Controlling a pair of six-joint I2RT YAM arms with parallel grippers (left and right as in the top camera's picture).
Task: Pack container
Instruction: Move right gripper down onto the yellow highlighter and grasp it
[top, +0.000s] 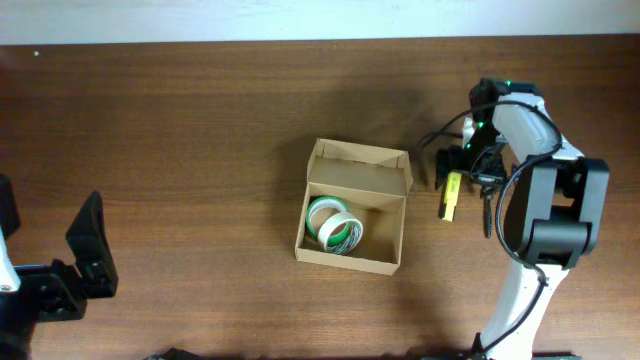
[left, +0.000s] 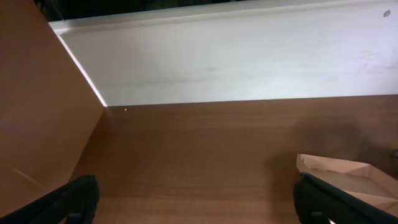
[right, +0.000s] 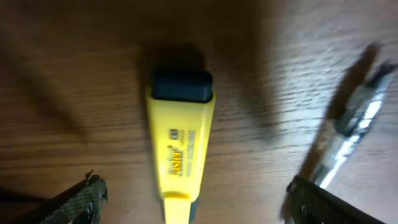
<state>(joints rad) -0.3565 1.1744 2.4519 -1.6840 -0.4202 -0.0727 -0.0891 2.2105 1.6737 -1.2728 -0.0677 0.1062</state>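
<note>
"Sitting mid-table, your container (top: 352, 215) has its flap lid folded back toward the far edge. Two tape rolls (top: 335, 226) lie inside at its left end, one green and one white, overlapping"

"And my right claw?"

"Your right gripper (right: 196, 199) hangs just to the container's right. Its fingers are spread wide either side of a yellow highlighter (right: 180, 149) lying flat on the table (top: 200, 130), and they touch neither side of it. A silvery pen (right: 351, 134), blurred, lies beside the highlighter"

"The left one?"

"Your left gripper (left: 196, 193) sits well apart, by the table's left edge, jaws spread as well and pinching nothing; its camera catches only a corner of the container"
</note>
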